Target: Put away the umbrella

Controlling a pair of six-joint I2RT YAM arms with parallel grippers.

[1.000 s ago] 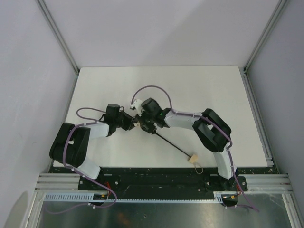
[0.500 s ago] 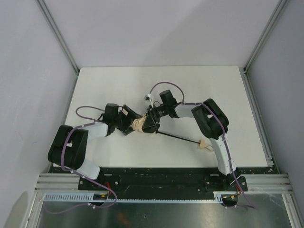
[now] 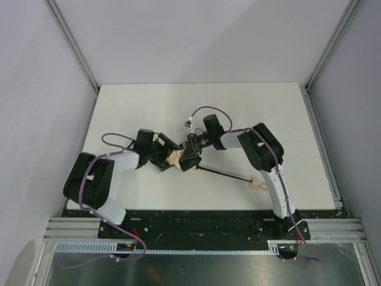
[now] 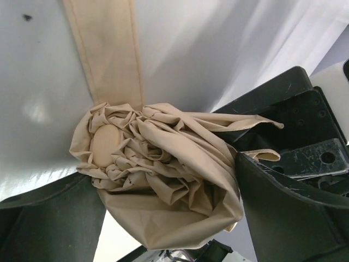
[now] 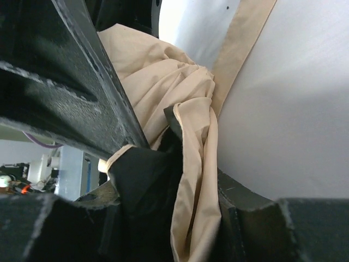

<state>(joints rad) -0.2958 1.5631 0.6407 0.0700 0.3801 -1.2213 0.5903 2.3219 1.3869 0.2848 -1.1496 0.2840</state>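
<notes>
Overhead, mid-frame: the beige fabric folding umbrella (image 3: 175, 158) lies on the white table (image 3: 238, 107), its bunched canopy between the two arms. Its long axis runs from the canopy down-right along the thin black shaft (image 3: 226, 174) to the small tan handle (image 3: 255, 183), lower right of centre. At frame-left the left gripper (image 3: 166, 157) has fingers spread wide, flanking the canopy tip without pinching it. From the right, the right gripper (image 3: 186, 158) is clamped on canopy fabric. The right arm is nearer the shaft and handle. Any collapsing push would likely run along that axis.
</notes>
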